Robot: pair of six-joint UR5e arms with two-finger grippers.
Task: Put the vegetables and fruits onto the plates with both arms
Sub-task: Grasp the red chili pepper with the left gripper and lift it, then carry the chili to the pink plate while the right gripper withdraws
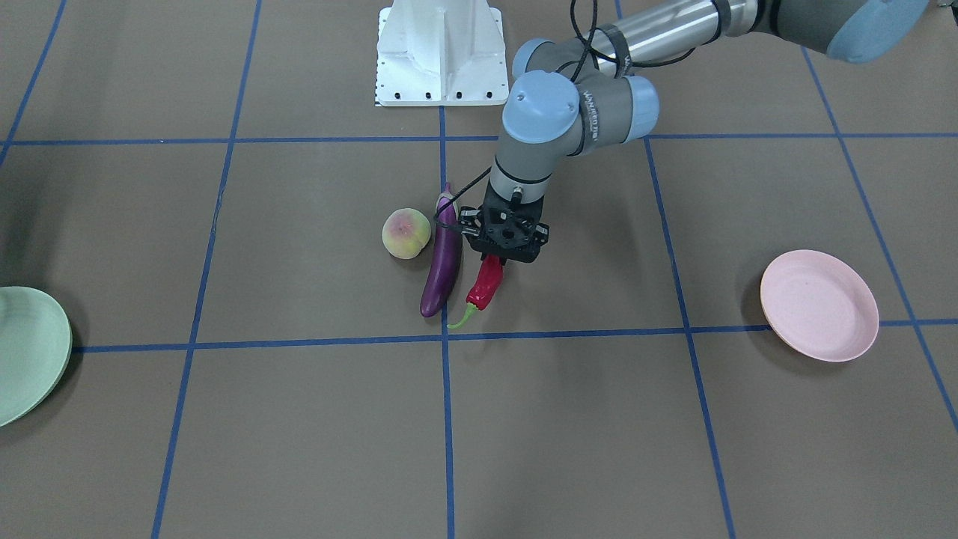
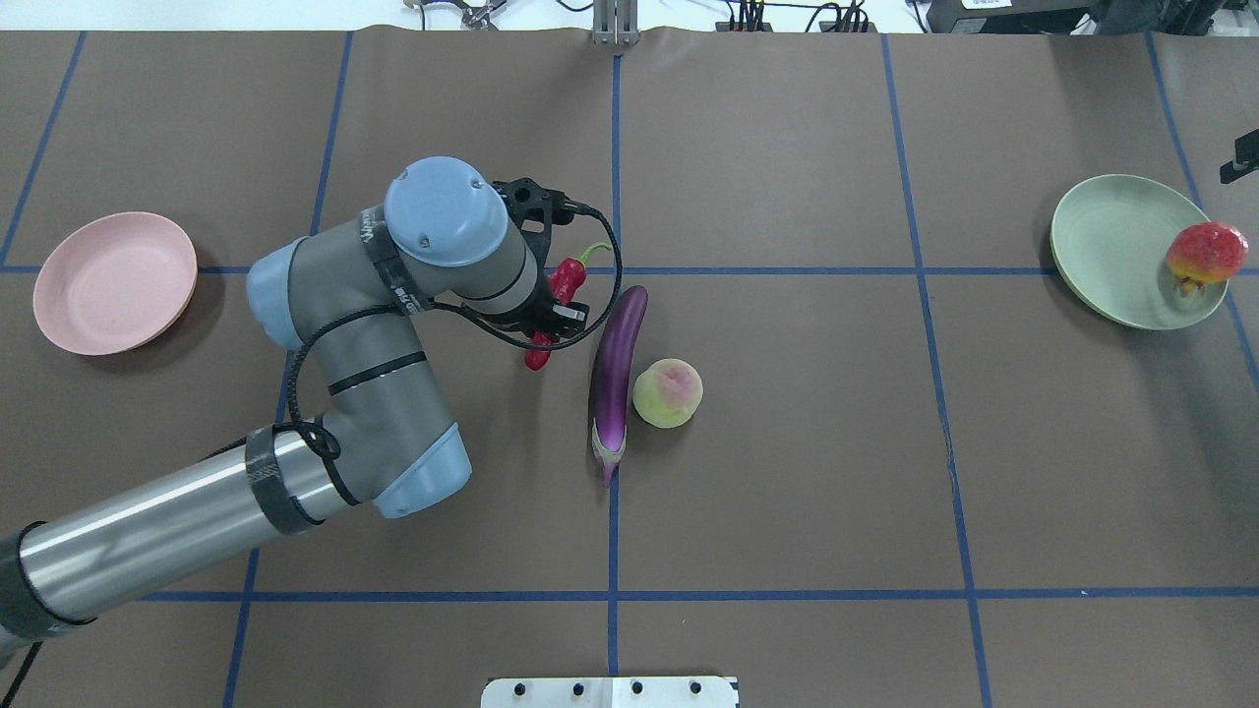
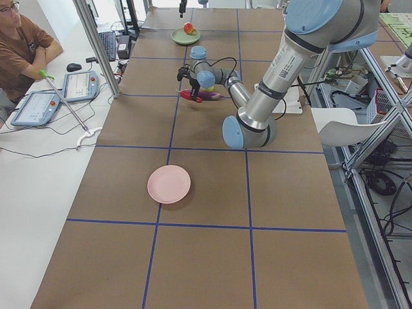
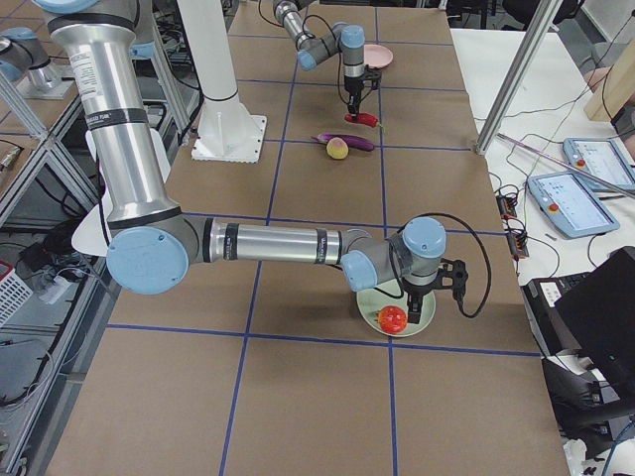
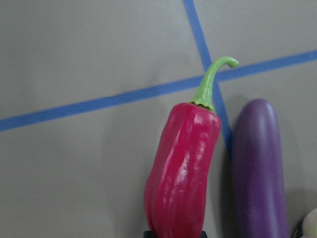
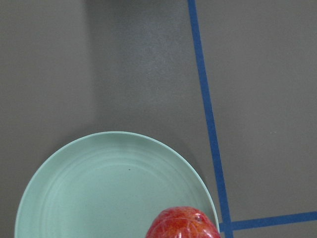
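No legible txt, nos. or signs in any view. Left arm (image 1: 599,112) has white lettering on its grey wrist link, approx 1 o'clock from the front view's centre, too blurred to read. It's also unreadable in the overhead view, approx 9 o'clock. Right arm (image 4: 124,169) has a dark sticker at approx 10 o'clock in the right-side view, print too small.

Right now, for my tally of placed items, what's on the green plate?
Only the smooth red pomegranate, sitting at the green plate's edge; the patch beneath it is hidden.
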